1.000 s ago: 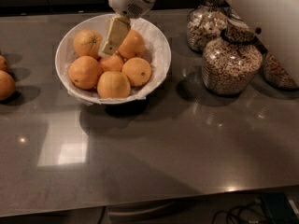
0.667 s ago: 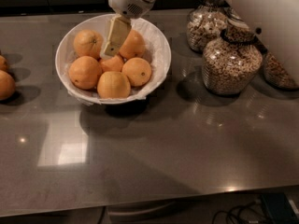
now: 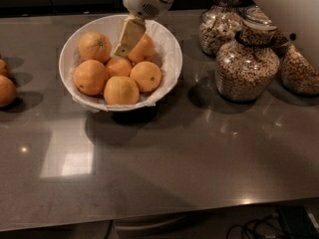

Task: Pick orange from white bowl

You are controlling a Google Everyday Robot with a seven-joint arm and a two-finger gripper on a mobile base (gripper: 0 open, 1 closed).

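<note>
At the near side, the grey counter (image 3: 164,173) shows only soft lamp reflections. Further back, at 10 o'clock from the counter's middle, the white bowl (image 3: 174,59) holds six oranges on crumpled paper. The orange (image 3: 145,49) lies at 1 o'clock inside the bowl, close to the far wall. The gripper (image 3: 127,45) comes down from 12 o'clock and touches this orange on its 9 o'clock side; whether it is open or closed on the fruit, I cannot tell. Compared with one second ago almost nothing has changed: the gripper has shifted slightly to the right, and all the oranges keep their places. I judge that the lift has not begun. Two loose oranges (image 3: 6,88) rest at 9 o'clock, and the glass jars (image 3: 246,66) stand at 2 o'clock.
</note>
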